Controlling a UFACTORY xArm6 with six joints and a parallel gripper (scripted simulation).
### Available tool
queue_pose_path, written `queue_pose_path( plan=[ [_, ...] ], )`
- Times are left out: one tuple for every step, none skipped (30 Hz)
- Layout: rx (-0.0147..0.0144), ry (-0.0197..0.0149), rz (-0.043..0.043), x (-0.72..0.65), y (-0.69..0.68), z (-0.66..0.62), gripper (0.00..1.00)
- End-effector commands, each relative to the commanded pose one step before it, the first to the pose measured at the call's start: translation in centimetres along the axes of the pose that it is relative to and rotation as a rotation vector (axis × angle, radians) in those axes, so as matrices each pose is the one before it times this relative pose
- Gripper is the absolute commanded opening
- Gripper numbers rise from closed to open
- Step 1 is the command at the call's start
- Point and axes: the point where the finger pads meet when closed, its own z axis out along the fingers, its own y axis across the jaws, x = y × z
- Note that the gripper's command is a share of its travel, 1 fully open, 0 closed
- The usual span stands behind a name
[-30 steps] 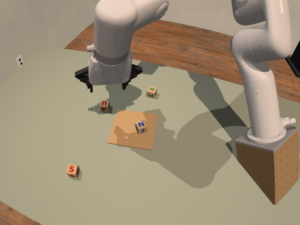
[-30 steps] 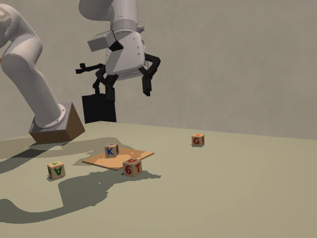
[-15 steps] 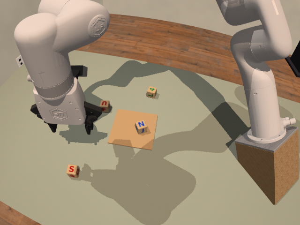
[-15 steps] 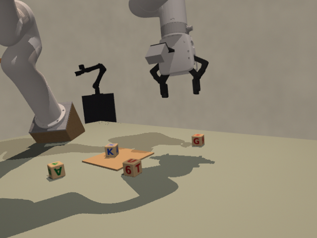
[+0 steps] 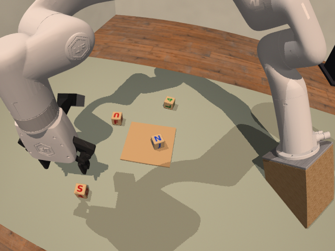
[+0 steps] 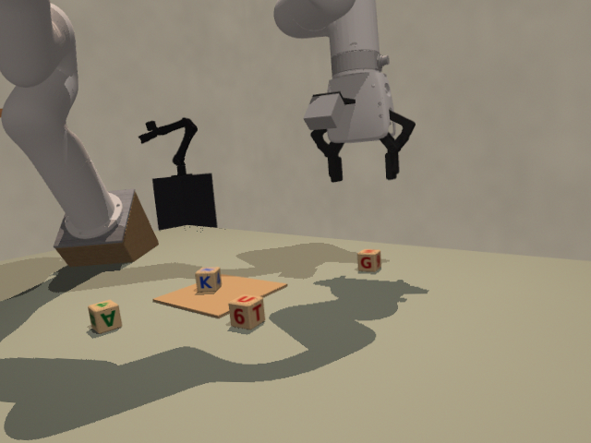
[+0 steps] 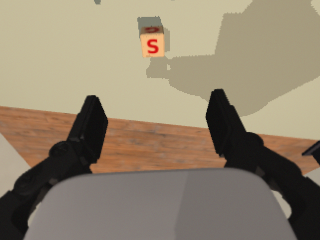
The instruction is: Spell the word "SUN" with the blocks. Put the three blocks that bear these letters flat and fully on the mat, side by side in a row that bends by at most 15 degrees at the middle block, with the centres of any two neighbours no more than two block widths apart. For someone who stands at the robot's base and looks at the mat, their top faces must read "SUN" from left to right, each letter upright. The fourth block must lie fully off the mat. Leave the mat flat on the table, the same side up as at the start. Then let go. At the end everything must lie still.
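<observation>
The gripper (image 5: 63, 168) (image 6: 363, 178) (image 7: 155, 105) hangs above the table (image 5: 230, 210) (image 6: 429, 381) (image 7: 60, 65) with its fingers wide apart — nothing is between them. In the wrist view, the S block (image 5: 81, 190) (image 6: 368, 260) (image 7: 152, 44) lies beyond the fingertips, its red letter up. It sits on the table, well apart from the mat (image 5: 135, 151) (image 6: 258, 286).

Only the N block (image 5: 157, 141) (image 6: 208, 280) rests on the mat, blue N on top. The U block (image 5: 116, 118) (image 6: 247, 312) is off the mat, near one corner — its top shows a red U. The fourth block (image 5: 169, 102) (image 6: 104, 317), with a green 4 on top, also lies off the mat.
</observation>
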Motion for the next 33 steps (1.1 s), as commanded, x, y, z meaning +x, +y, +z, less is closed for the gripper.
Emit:
queue_pose_path(
  plan=[
    [0.0025,-0.00209,0.00051,-0.063,-0.087,-0.137,1.0],
    [0.0,0.0,0.0,0.0,0.0,0.0,1.0],
    [0.0,0.0,0.0,0.0,0.0,0.0,1.0],
    [0.0,0.0,0.0,0.0,0.0,0.0,1.0],
    [0.0,0.0,0.0,0.0,0.0,0.0,1.0],
    [0.0,0.0,0.0,0.0,0.0,0.0,1.0],
    [0.0,0.0,0.00032,0.0,0.0,0.001,1.0],
    [0.0,0.00001,0.00215,0.0,-0.001,0.006,1.0],
    [0.0,0.00001,0.00552,0.0,-0.002,0.016,1.0],
    [0.00001,0.00002,0.01013,0.0,-0.003,0.03,1.0],
    [0.00001,0.00004,0.0157,-0.001,-0.005,0.046,1.0],
    [0.00002,0.00005,0.02197,-0.001,-0.006,0.065,1.0],
    [0.00002,0.00006,0.02869,-0.002,-0.008,0.085,1.0],
    [0.00003,0.00007,0.03563,-0.002,-0.01,0.105,1.0],
    [0.00003,0.00008,0.0426,-0.003,-0.011,0.126,1.0],
    [0.00002,0.00006,0.03474,-0.003,-0.009,0.103,1.0],
    [0.0,0.0,0.0,0.0,0.0,0.0,1.0],
    [0.0,0.0,0.0,0.0,0.0,0.0,1.0],
    [0.00003,0.00009,0.05588,-0.005,-0.014,0.165,1.0],
    [0.00003,0.00007,0.04933,-0.004,-0.011,0.146,1.0],
    [0.00001,0.00003,0.01955,-0.002,-0.004,0.058,1.0],
    [0.00001,0.00003,0.02441,-0.002,-0.005,0.072,1.0],
    [0.00001,0.00004,0.03076,-0.003,-0.006,0.091,1.0],
    [0.00001,0.00004,0.03113,-0.003,-0.006,0.092,1.0],
    [0.00001,0.00003,0.03024,-0.003,-0.006,0.089,1.0],
    [0.00001,0.00003,0.02976,-0.003,-0.005,0.088,1.0],
    [0.0,0.00003,0.02986,-0.003,-0.005,0.088,1.0],
    [0.0,0.00003,0.02967,-0.003,-0.005,0.088,1.0],
    [0.0,0.00003,0.03021,-0.003,-0.004,0.089,1.0],
    [0.0,0.00003,0.02949,-0.003,-0.004,0.087,1.0],
    [-0.00001,0.00003,0.03058,-0.003,-0.004,0.09,1.0],
    [-0.00001,0.00003,0.02982,-0.003,-0.004,0.088,1.0],
    [-0.00001,0.00002,0.02965,-0.003,-0.003,0.088,1.0]
  ],
)
